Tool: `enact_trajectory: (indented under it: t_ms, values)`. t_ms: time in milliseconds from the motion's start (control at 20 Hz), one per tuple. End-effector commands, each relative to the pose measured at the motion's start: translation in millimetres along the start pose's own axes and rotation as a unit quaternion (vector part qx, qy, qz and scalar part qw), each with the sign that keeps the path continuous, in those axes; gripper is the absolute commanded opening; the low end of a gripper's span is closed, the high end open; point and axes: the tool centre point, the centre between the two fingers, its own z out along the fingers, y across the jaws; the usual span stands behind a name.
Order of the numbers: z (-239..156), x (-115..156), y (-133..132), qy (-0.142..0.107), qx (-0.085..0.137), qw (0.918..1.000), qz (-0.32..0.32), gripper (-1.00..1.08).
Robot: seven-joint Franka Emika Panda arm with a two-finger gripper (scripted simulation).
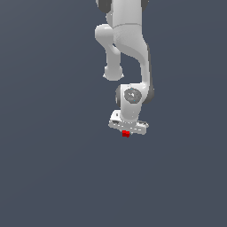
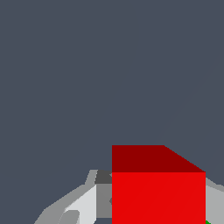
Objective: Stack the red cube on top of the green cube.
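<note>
Exterior view: a white Panda arm [image 1: 128,53] reached down from the top of the picture over a plain dark grey-blue surface [image 1: 48,168].
Gripper: the white gripper [image 1: 126,132] hung at the low end of the arm, pointing down, a little toward the exterior view's right of the picture's middle.
Red cube: the red cube [image 1: 126,133] showed as a tiny bright red spot just under the gripper's broad white body, at its fingers, far smaller than the gripper itself.
Wrist view: the red cube [image 2: 158,197] filled the near part of the picture, its darker face above its bright face, with pale grey finger parts [image 2: 81,203] hard against one side and another grey part at the other side.
Pincer state: the fingers stood closed against the red cube on both sides, holding it.
Green cube: only a thin sliver of bright green [image 2: 208,222] peeped out at the very corner of the wrist view, right beside the red cube's edge; the exterior view did not show it clearly.
Contact between cubes: I cannot tell whether the red cube touched the green cube.
</note>
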Motion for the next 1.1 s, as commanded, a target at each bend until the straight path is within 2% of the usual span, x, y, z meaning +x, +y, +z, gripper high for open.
enact_trajectory:
  t_ms: [0, 600, 1050]
  values:
    - [0, 0, 0, 0.000, 0.000, 1.0000, 0.000, -1.00]
    - [-5, 0, -1, 0.000, 0.000, 1.0000, 0.000, -1.00]
    - [-52, -1, 0, 0.000, 0.000, 1.0000, 0.000, -1.00]
